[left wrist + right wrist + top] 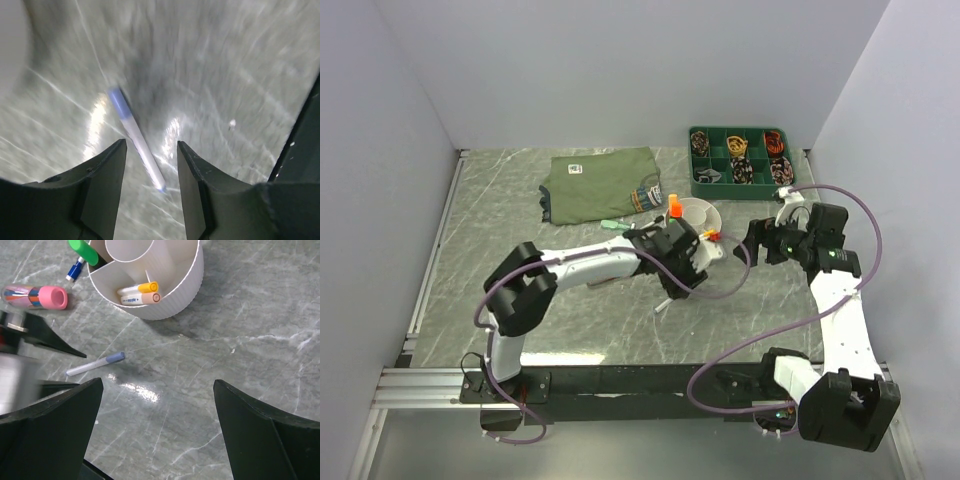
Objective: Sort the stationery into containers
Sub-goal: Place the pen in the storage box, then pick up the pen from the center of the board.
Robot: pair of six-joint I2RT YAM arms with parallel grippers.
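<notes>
Two pincers, both spread apart. Left wrist view is blurred; I see the thin white pen (136,137) lying on the table below my left pincer (151,144), blue cap pointing away. Ahead of my right pincer (157,385) sits the white tub (172,295), rim cropped.

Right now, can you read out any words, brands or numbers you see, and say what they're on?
Nothing here is legible.
Olive-green shirt: pale neck label, too small to read.
White pen in the tub: tiny blue print, too small.
Pink-capped highlighter: coloured pattern, no readable words.
</notes>
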